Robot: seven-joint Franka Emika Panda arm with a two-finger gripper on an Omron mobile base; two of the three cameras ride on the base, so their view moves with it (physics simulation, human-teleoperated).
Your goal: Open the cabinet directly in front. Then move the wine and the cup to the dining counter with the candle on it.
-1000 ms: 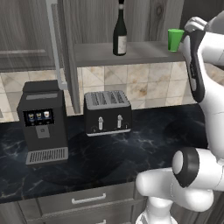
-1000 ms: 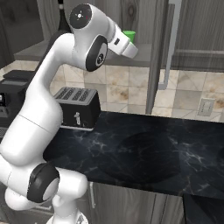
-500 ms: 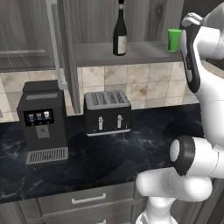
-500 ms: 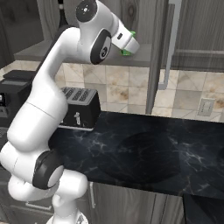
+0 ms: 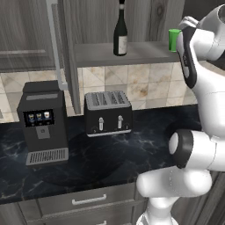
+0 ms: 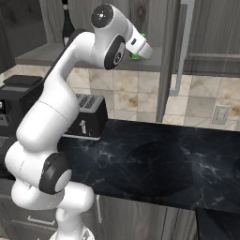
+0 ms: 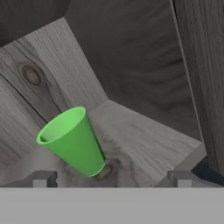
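Observation:
The cabinet (image 5: 30, 35) stands with both doors swung open, its inner shelf (image 5: 99, 55) bare wood. The wine (image 5: 120, 30) stands upright on the shelf's left part, and shows again as a dark bottle (image 6: 67, 27) behind my arm. The green cup (image 5: 174, 39) is at the shelf's right end, right in front of my hand. In the hand view the cup (image 7: 72, 141) sits a little ahead of my open gripper (image 7: 111, 180), left of centre, nearer the left fingertip (image 7: 41, 179). Nothing is held. The dining counter and the candle are out of view.
Below the shelf, a black toaster (image 5: 107, 113) and a coffee machine (image 5: 43, 123) stand on the black marble counter (image 5: 132, 151). The open right door (image 6: 168, 61) with its silver handle (image 6: 183, 47) hangs close beside my hand. Grey drawers (image 5: 88, 201) run under the counter.
My arm has swung its elbow up and the hand has edged closer to the cup. The fingers stay wide apart. Cup and bottle have not moved.

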